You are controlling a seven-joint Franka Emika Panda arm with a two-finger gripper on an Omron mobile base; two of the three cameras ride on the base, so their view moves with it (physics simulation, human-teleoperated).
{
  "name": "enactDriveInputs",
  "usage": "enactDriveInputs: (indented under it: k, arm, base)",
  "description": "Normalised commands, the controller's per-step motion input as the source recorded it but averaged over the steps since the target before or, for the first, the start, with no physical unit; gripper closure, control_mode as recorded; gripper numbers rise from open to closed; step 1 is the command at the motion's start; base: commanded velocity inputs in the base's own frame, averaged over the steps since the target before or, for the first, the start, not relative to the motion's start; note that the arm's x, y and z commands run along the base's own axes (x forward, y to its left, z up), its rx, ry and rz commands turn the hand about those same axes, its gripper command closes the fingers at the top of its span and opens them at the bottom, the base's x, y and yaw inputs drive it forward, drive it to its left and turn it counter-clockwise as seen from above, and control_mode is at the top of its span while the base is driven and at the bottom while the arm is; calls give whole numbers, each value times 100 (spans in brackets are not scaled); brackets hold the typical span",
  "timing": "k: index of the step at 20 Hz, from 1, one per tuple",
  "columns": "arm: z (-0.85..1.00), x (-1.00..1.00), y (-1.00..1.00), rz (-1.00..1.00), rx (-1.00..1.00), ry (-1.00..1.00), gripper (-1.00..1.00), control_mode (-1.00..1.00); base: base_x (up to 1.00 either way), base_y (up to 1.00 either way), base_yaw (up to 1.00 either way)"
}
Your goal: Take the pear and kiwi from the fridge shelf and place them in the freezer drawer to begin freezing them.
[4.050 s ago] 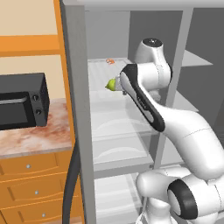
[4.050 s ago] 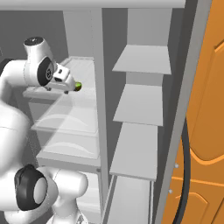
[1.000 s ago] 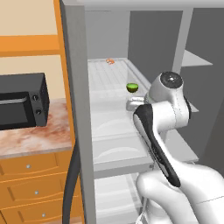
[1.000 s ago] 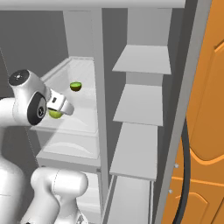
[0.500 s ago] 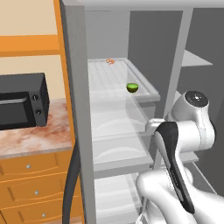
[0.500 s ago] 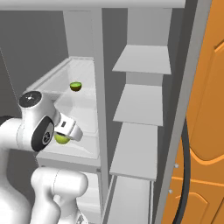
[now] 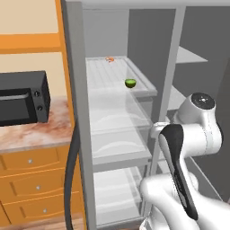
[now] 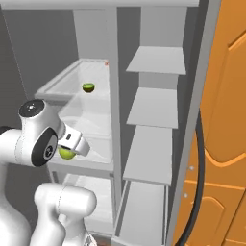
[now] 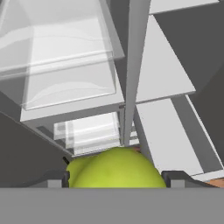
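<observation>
My gripper is shut on the pear, a yellow-green fruit held between the two dark fingertips. In the right base view the pear hangs under my hand in front of the left column's clear bins, well below the fridge shelf. The kiwi lies on that ribbed translucent shelf near its right rim, and appears again as the kiwi. The lowest light-grey tray of the right column looks like the freezer drawer, drawn out.
A tiny orange item sits at the back of the shelf. Clear bins stack below it. A vertical divider splits the columns; grey shelves fill the right one. The grey door stands open at right.
My arm has swung down and away from the shelf with the pear in its grip, from shelf height to the level of the lower bins. The kiwi has stayed put.
</observation>
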Motion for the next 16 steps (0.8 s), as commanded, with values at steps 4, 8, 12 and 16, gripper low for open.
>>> enactDriveInputs:
  k: [4, 8, 12, 16]
  arm:
    - [0, 0, 0, 0, 0, 0, 100, 100]
    - [0, 0, 0, 0, 0, 0, 100, 100]
    - [0, 0, 0, 0, 0, 0, 100, 100]
    - [0, 0, 0, 0, 0, 0, 100, -100]
  base:
    - [-77, 0, -14]
    - [-64, -10, -25]
    - [-47, -16, -21]
    - [0, -2, -2]
